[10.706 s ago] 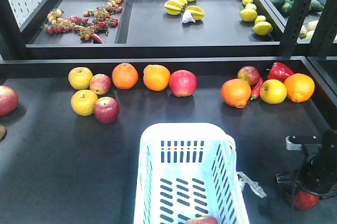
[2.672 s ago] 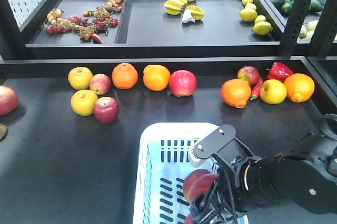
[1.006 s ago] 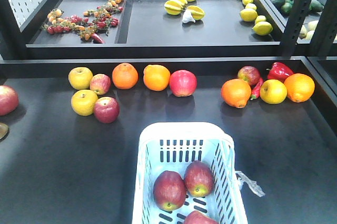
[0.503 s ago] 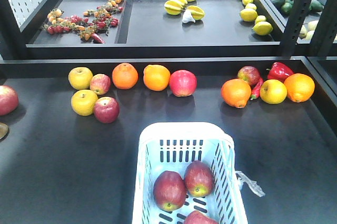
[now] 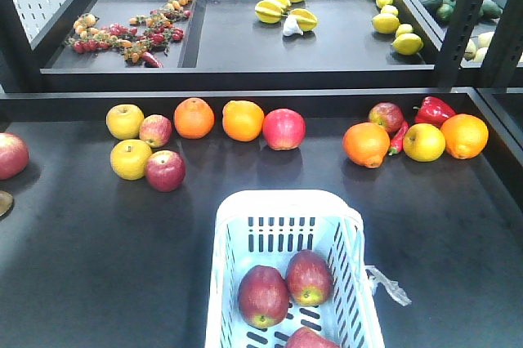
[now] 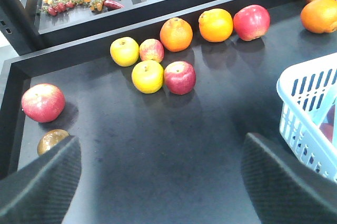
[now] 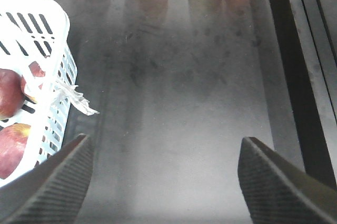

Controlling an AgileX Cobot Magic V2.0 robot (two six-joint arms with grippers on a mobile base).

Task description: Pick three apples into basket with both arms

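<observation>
The pale blue-white basket (image 5: 245,205) stands at the front middle of the dark table. Three dark red apples lie in it: one at the left (image 5: 262,296), one at the right (image 5: 308,277), one at the front edge (image 5: 308,338). The basket's corner shows in the left wrist view (image 6: 295,84) and its side in the right wrist view (image 7: 58,21), with apples (image 7: 9,98) inside. My left gripper (image 6: 160,176) is open and empty over bare table left of the basket. My right gripper (image 7: 164,174) is open and empty right of the basket. Neither arm shows in the front view.
Along the table's back lie yellow apples (image 5: 131,158), small red apples (image 5: 165,170), oranges (image 5: 243,119), a red pepper (image 5: 435,109) and a lemon (image 5: 423,141). A red apple (image 5: 10,154) sits at the far left. A raised shelf (image 5: 245,78) holds more fruit.
Since 2.7 s ago the right arm has left the basket, leaving an apple inside. Nothing has moved over the last second.
</observation>
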